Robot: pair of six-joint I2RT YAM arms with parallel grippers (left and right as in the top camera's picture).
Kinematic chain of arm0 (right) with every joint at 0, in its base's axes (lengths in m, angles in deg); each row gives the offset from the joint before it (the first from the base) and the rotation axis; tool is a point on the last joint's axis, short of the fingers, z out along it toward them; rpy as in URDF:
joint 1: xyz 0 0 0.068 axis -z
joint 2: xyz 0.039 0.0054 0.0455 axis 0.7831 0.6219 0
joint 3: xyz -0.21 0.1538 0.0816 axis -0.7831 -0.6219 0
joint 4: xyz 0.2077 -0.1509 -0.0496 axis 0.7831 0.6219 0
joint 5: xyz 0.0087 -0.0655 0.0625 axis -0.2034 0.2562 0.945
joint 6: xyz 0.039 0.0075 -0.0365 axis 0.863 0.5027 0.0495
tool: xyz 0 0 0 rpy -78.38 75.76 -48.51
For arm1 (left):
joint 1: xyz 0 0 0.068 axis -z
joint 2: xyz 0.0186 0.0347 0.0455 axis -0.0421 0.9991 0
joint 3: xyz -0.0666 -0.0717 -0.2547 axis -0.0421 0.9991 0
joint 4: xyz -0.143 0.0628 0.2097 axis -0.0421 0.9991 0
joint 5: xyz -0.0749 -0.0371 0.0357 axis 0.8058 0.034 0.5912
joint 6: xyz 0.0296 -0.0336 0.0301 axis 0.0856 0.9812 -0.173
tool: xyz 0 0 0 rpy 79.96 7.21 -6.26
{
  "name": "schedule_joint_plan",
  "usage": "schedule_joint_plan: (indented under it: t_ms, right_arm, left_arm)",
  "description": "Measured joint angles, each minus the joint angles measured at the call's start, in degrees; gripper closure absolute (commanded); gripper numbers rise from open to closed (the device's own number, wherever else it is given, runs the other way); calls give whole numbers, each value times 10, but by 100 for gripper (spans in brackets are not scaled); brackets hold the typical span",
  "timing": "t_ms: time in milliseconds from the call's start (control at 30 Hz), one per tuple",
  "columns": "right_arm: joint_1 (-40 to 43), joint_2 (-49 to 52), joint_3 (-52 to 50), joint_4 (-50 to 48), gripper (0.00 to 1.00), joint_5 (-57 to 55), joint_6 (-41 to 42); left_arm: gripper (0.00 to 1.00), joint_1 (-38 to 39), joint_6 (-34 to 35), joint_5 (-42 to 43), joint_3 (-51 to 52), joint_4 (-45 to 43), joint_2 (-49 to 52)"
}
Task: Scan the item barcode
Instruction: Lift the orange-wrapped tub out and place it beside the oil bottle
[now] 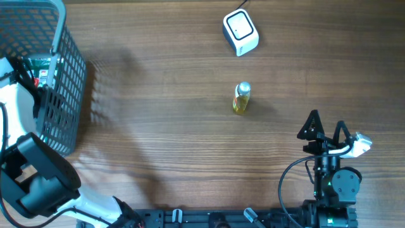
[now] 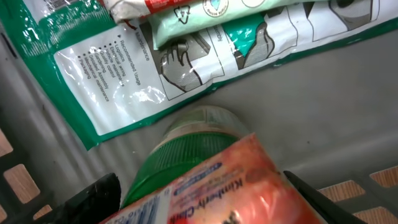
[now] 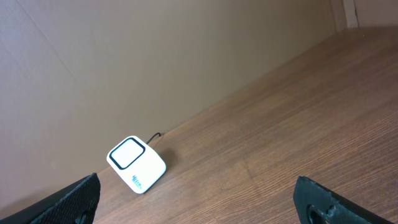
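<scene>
Inside the grey basket [image 1: 66,69], my left gripper [image 2: 199,202] stands open around an item, a red-pink Kimberly-Clark packet [image 2: 249,174]. One black finger lies on each side of the packet, which rests on a green ribbed lid [image 2: 177,158]. A blue barcode-like print shows at the packet's lower left. The white scanner [image 1: 240,31] sits at the back of the table and also appears as the scanner [image 3: 137,165] in the right wrist view. My right gripper [image 1: 326,126] is open and empty near the front right.
A small yellow bottle with a silver cap [image 1: 242,98] stands mid-table, between the scanner and my right arm. Green-and-white packets [image 2: 124,81] lie on the basket floor behind the lid. The basket's walls close in around my left gripper.
</scene>
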Motion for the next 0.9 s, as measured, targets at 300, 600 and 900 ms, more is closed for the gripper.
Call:
schedule_joint_plan:
  t_ms: [300,600,900]
  right_arm:
    - [0,0,0,0,0,0,0]
    - [0,0,0,0,0,0,0]
    - [0,0,0,0,0,0,0]
  left_arm:
    - [55,0,-2,8,2,-5,0]
    - [66,0,-2,16,-7,9,0]
    - [64,0,-2,86,-220,-20,-207]
